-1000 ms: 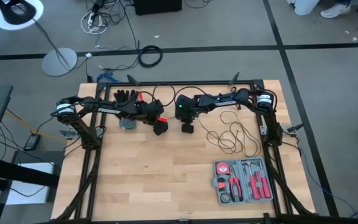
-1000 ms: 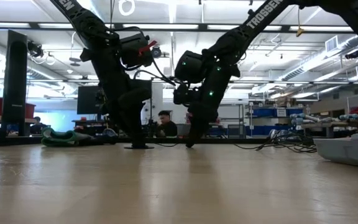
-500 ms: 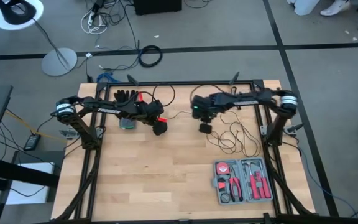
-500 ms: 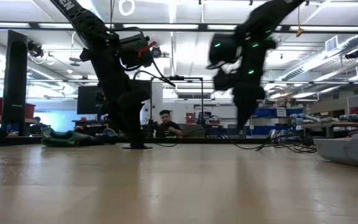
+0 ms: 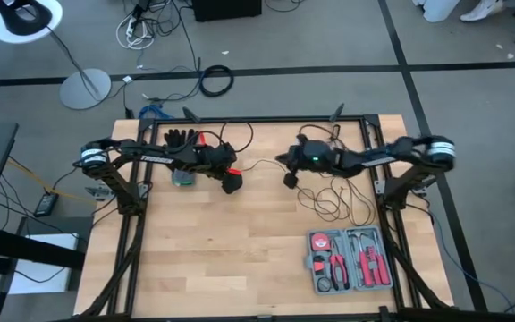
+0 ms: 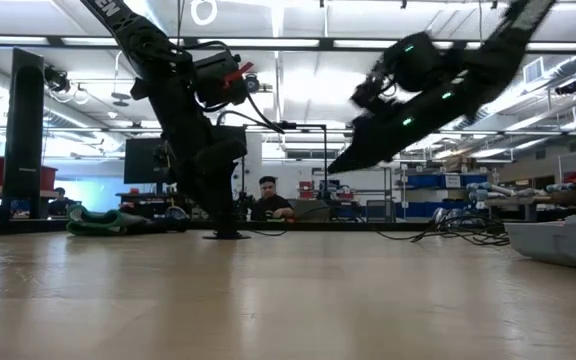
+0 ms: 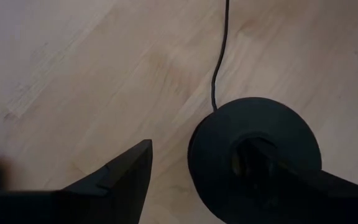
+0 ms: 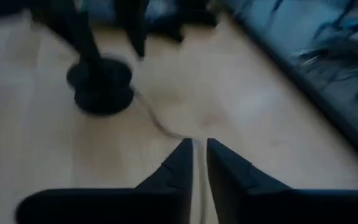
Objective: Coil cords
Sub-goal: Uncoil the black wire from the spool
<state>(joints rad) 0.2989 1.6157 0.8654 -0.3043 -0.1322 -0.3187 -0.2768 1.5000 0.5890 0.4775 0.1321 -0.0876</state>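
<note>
The work surface is a light wooden table top point(image 5: 231, 259) framed by dark metal rails, standing on a grey carpeted floor point(image 5: 472, 107) crossed by dark seam lines. On the floor beyond the table's far left corner stand a white lamp base point(image 5: 85, 88) and a loose coil of black cable point(image 5: 215, 80). On the table's far left side lies a black glove point(image 5: 181, 138). The left gripper point(image 5: 230, 184) is lowered to the table at left of centre; the left wrist view shows its fingers point(image 7: 114, 177) spread wide, one held above the bare wood and the other pressing down on the top of the round black disc point(image 7: 257, 152). From the disc the thin black cord point(image 5: 333, 197) runs rightward across the wood to the right gripper point(image 5: 290, 178), which hangs above the table near its centre; in the right wrist view its fingers point(image 8: 179, 165) stand nearly together with the cord passing through the narrow gap between them, and whether they pinch it cannot be told. Right of that gripper the remaining cord lies in loose, irregular loops on the table. Near the table's front right corner sits an open grey tool case point(image 5: 349, 260) holding red-handled pliers and other hand tools. The low view looks across the table into a workshop with ceiling strip lights point(image 6: 298, 42), shelving and a seated person point(image 6: 266, 200) in the background.
</note>
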